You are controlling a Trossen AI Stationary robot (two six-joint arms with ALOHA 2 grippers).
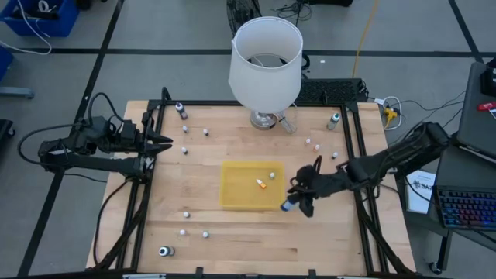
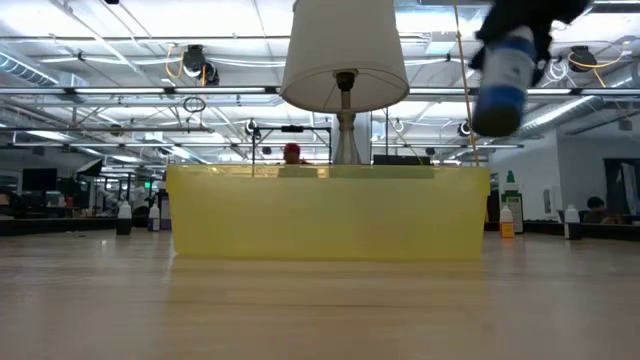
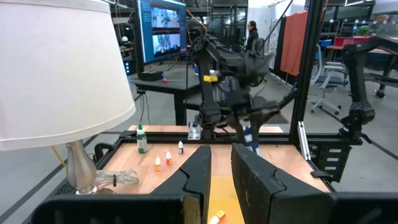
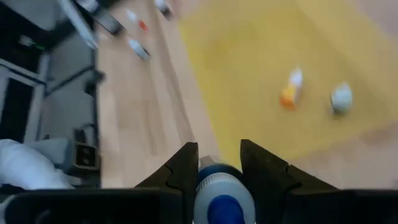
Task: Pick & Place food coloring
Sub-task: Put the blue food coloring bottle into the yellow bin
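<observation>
Two dark arms
We saw matte black jointed links, black cables trailing, and blocky dark fingers.

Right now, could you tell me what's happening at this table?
The right gripper is shut on a blue-capped food coloring bottle, holding it above the near right corner of the yellow tray. Two small bottles already lie inside the tray. More tiny bottles are scattered on the wooden table, and a white lamp stands at the far edge. The left gripper waits slightly open at the left side.
</observation>
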